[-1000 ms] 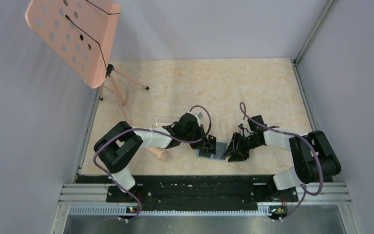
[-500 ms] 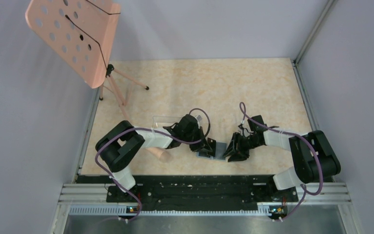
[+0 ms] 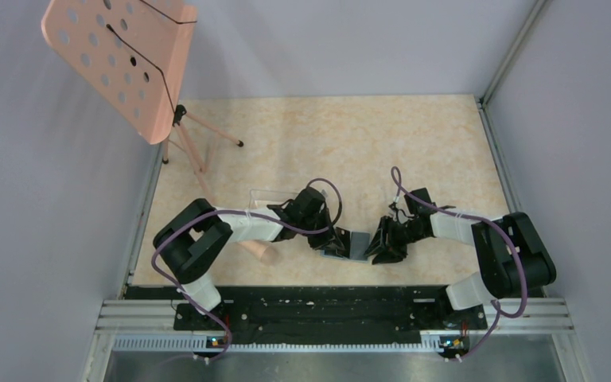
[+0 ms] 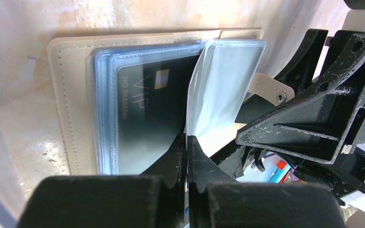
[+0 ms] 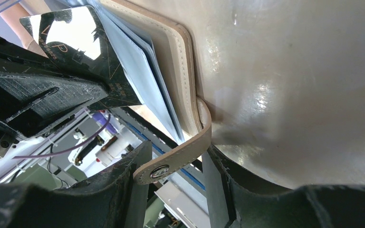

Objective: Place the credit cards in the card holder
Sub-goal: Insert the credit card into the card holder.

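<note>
The card holder (image 3: 352, 247) lies open near the table's front, tan (image 4: 66, 95) with clear sleeves. My left gripper (image 3: 336, 239) is at its left side, jaws (image 4: 186, 142) shut on a thin card edge. In the right wrist view that glossy black VIP credit card (image 5: 71, 42) has its corner against the sleeves (image 5: 142, 71). A black VIP card face (image 4: 147, 109) shows over the left sleeves. My right gripper (image 3: 375, 245) is at the right edge, and the tan snap strap (image 5: 176, 164) spans bent between its jaws (image 5: 176, 152).
A clear plastic box (image 3: 266, 197) stands behind my left arm, with a tan cylinder (image 3: 261, 251) beside that arm. A pink perforated music stand (image 3: 119, 56) is at the back left. Grey walls close in both sides of the table.
My left gripper has shifted slightly left and toward the near edge with the card in it. The right arm has stayed put.
</note>
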Action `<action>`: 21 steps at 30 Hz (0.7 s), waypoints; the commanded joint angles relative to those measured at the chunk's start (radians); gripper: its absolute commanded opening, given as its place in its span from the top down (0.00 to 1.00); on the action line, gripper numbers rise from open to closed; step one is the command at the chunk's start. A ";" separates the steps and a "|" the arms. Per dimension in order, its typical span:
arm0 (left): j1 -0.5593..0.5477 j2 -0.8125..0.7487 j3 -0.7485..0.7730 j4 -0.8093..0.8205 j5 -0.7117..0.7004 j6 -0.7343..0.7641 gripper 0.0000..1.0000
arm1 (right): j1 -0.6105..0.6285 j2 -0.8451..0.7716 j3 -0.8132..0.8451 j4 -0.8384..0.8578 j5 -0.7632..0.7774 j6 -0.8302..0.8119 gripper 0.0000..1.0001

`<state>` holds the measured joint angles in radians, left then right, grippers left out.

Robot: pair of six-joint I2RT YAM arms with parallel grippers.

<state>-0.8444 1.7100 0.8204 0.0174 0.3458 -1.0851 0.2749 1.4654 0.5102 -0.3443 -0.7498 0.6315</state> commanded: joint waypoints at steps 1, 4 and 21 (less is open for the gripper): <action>-0.009 -0.003 0.015 -0.129 -0.056 -0.006 1.00 | 0.007 0.023 -0.019 0.051 0.078 -0.030 0.56; -0.018 0.026 0.044 -0.126 -0.034 0.008 1.00 | 0.007 0.026 -0.018 0.051 0.077 -0.033 0.56; -0.047 0.062 0.110 -0.129 0.038 0.029 1.00 | 0.007 0.028 -0.017 0.051 0.078 -0.034 0.56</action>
<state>-0.8730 1.7462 0.9100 -0.0521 0.3470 -1.0527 0.2749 1.4689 0.5102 -0.3428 -0.7544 0.6308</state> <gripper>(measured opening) 0.013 0.436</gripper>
